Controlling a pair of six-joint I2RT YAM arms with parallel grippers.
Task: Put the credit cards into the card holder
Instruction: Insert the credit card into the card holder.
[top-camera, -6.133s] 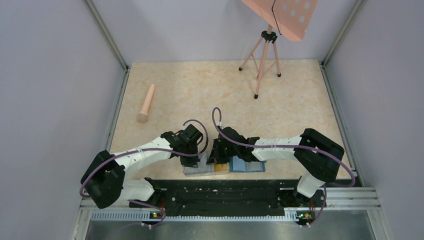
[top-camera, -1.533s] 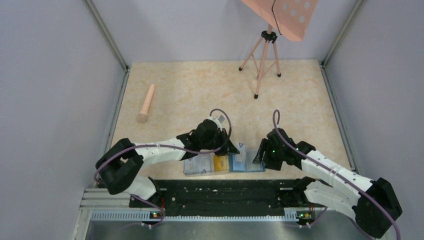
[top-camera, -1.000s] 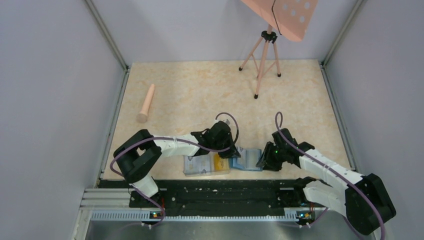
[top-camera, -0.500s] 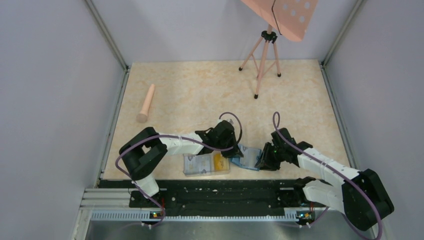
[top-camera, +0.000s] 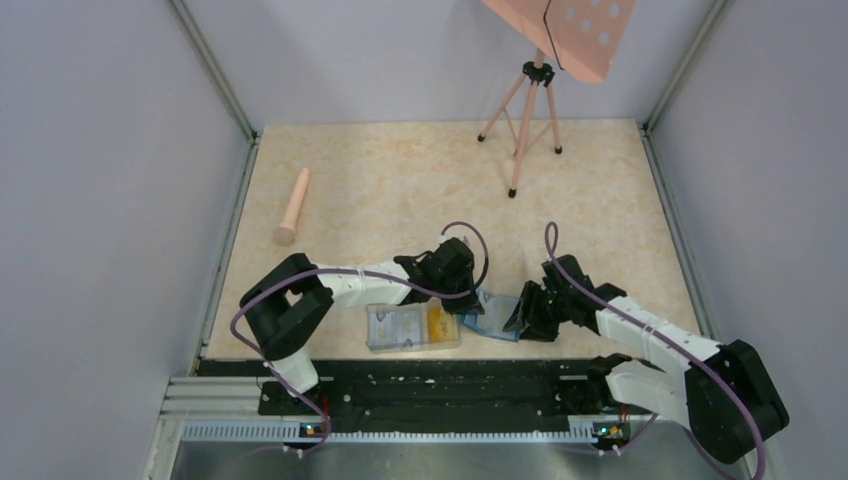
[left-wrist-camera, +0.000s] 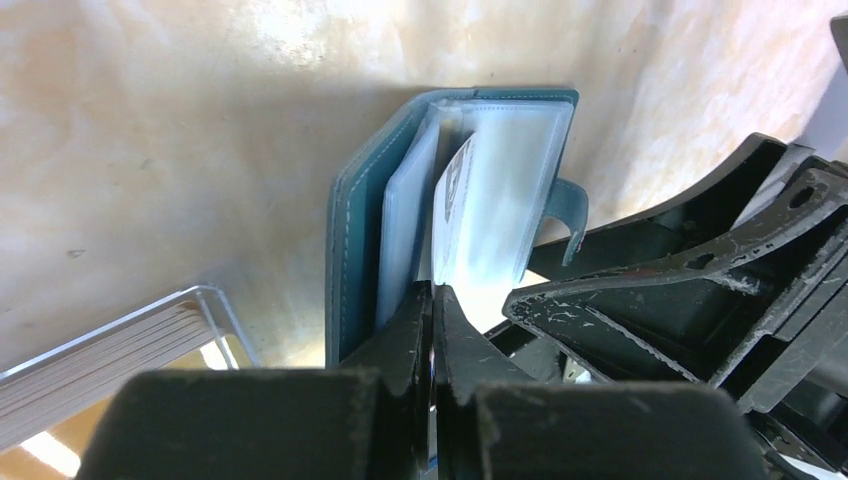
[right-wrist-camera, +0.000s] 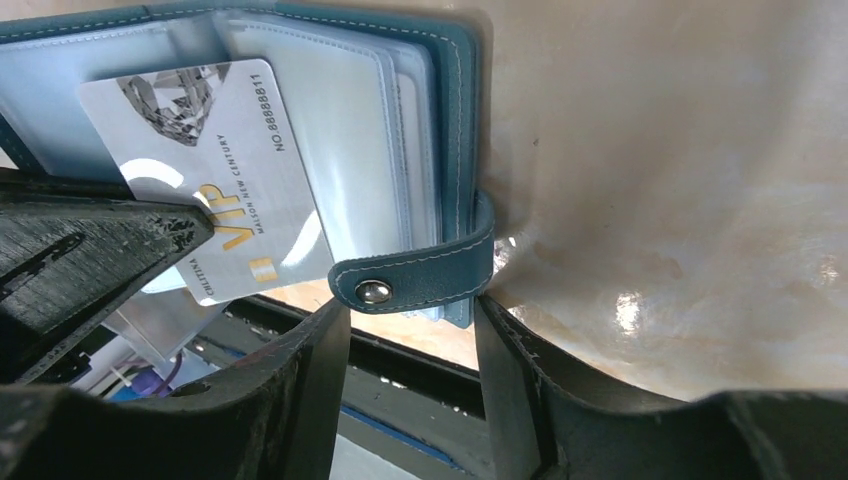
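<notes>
My left gripper (left-wrist-camera: 432, 297) pinches a pale credit card (right-wrist-camera: 215, 170) against the open card holder (right-wrist-camera: 455, 120) near the table (top-camera: 400, 170)'s near edge. My right gripper (right-wrist-camera: 412, 335) straddles the snap tab (right-wrist-camera: 415, 280); I cannot tell whether it grips.

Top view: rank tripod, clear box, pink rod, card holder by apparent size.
1. tripod
2. clear box
3. pink rod and card holder: not ranked. They look about the same size, and the holder is partly hidden.

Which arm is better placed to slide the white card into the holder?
Left: the left gripper is shut on the white card at the pockets of the card holder; the right gripper straddles the snap tab.
</notes>
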